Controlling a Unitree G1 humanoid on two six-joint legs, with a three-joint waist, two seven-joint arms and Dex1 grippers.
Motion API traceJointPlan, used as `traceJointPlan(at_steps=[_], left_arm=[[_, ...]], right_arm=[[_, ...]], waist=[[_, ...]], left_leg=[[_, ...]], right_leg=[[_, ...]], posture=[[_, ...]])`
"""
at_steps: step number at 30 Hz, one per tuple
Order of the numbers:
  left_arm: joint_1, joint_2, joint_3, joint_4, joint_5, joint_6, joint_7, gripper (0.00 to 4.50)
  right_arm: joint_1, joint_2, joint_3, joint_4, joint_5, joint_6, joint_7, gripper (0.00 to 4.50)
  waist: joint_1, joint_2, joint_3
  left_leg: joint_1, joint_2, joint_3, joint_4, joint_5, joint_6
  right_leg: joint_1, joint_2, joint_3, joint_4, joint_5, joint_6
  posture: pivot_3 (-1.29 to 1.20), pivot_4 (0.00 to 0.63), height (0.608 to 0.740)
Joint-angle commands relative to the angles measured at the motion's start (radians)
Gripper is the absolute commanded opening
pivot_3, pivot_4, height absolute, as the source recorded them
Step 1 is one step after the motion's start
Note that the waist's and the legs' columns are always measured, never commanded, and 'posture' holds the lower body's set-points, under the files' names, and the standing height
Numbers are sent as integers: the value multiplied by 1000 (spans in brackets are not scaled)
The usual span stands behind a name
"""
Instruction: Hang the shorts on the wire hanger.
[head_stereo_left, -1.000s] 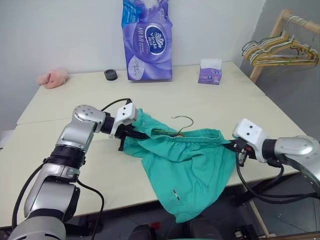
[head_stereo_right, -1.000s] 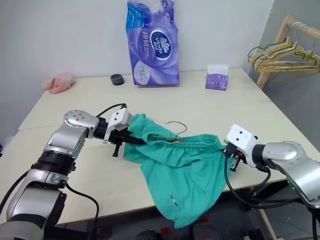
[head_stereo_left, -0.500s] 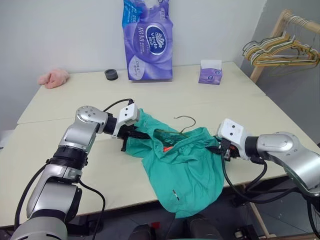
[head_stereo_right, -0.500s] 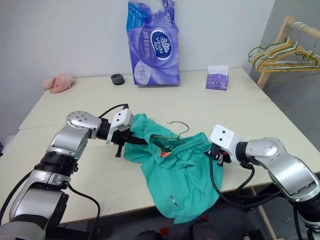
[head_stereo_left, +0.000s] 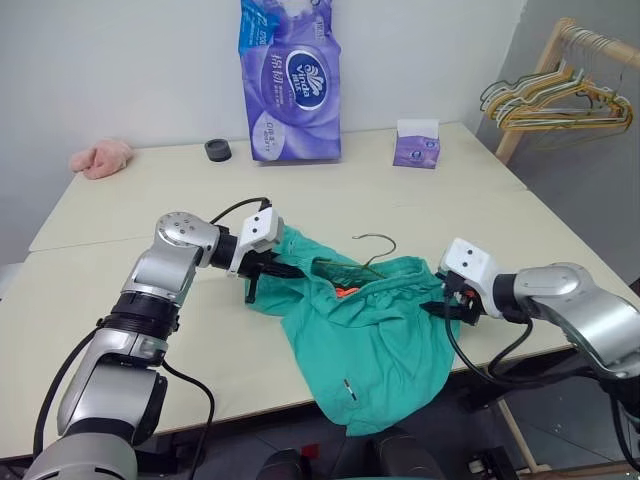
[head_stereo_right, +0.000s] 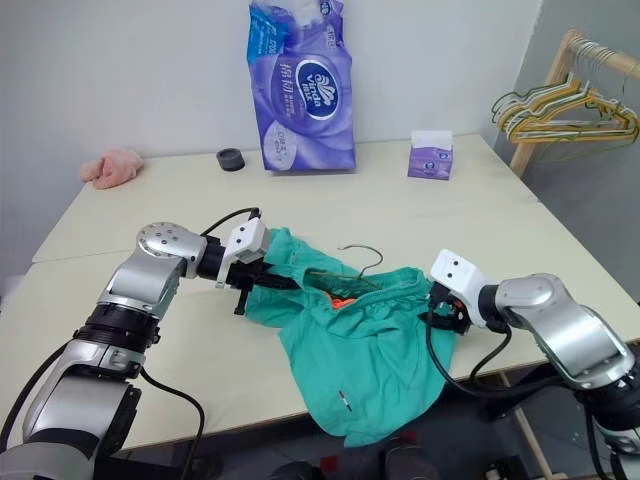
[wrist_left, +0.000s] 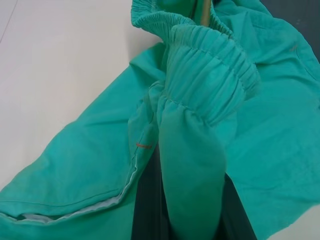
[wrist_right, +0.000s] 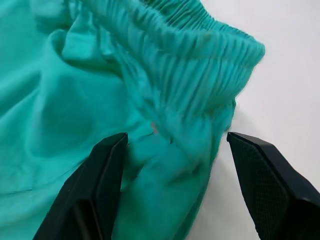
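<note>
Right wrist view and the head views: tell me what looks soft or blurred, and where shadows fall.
Right wrist view: the shorts blur near the spread black fingers; the waistband casts a faint shadow on the table. Head views: even light, with soft shadows beside the purple pack.

Left gripper (head_stereo_left: 262, 282) clamped tight on the shorts (head_stereo_left: 372, 340), right gripper (wrist_right: 175, 165) beside their waistband, fingers (wrist_right: 102, 175) spread wide.
</note>
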Motion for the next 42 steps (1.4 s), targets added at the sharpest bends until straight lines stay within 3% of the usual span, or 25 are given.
traceJointPlan(at_steps=[1, 5, 8, 16, 24, 27, 34, 38, 42], left_arm=[[-16, 1, 14, -21, -9, -17, -1, 0], [-11, 3, 19, -25, -12, -18, 3, 0], [-8, 5, 24, -29, -15, -16, 7, 0], [1, 8, 35, -31, -22, -12, 14, 0], [3, -26, 62, -12, -51, 15, 46, 0], [1, -27, 63, 7, -37, -15, 49, 587], [-32, -5, 83, 66, -47, -25, 29, 2709], [-57, 36, 66, 105, -32, -3, -36, 2709], [-66, 13, 48, 126, -19, -21, -44, 2709]], right_arm=[[-61, 33, 54, 70, -33, -38, 47, 3380], [-96, 73, 110, 120, -56, -61, 87, 3380], [-108, 91, 135, 127, -66, -75, 115, 2814], [-103, 125, 121, 107, -83, -69, 117, 24], [-74, 107, 88, 23, -68, -32, 120, 24], [-51, 65, 62, -28, -57, -20, 134, 0], [14, -62, -14, -103, -22, -27, 182, 0], [56, -152, -51, -127, -20, -63, 219, 0], [74, -174, -73, -147, -8, -65, 222, 0]], waist=[[-3, 0, 0], [-2, 0, 0], [-3, 0, 0], [-2, 0, 0], [-2, 0, 0], [-1, 0, 0], [3, 0, 0], [-2, 0, 0], [-4, 0, 0]], left_leg=[[0, 0, 0, 0, 0, 0], [0, 0, 0, 0, 0, 0], [0, 0, 0, 0, 0, 0], [0, 0, -1, 0, 0, 0], [0, 0, -1, 0, 0, 0], [0, 0, -2, 0, 0, 0], [-1, -1, -2, 0, 0, 0], [-1, 0, -2, 0, 0, 0], [-1, -1, -2, 0, 0, 0]], right_leg=[[0, 0, 0, 0, 0, 0], [0, 0, 0, 0, 0, 0], [0, 0, 0, 0, 0, 0], [0, -1, -1, 0, 0, 0], [0, -1, -1, 0, 0, 0], [0, -1, -2, 0, 0, 0], [0, -2, -2, 0, 0, 0], [0, -2, -3, 0, 0, 0], [0, -2, -3, 0, 0, 0]], posture=[[-204, 56, 740], [-193, 54, 740], [-193, 54, 740], [-183, 50, 740], [-195, 49, 740], [-195, 49, 740], [-213, 45, 740], [-226, 40, 740], [-237, 42, 740]])
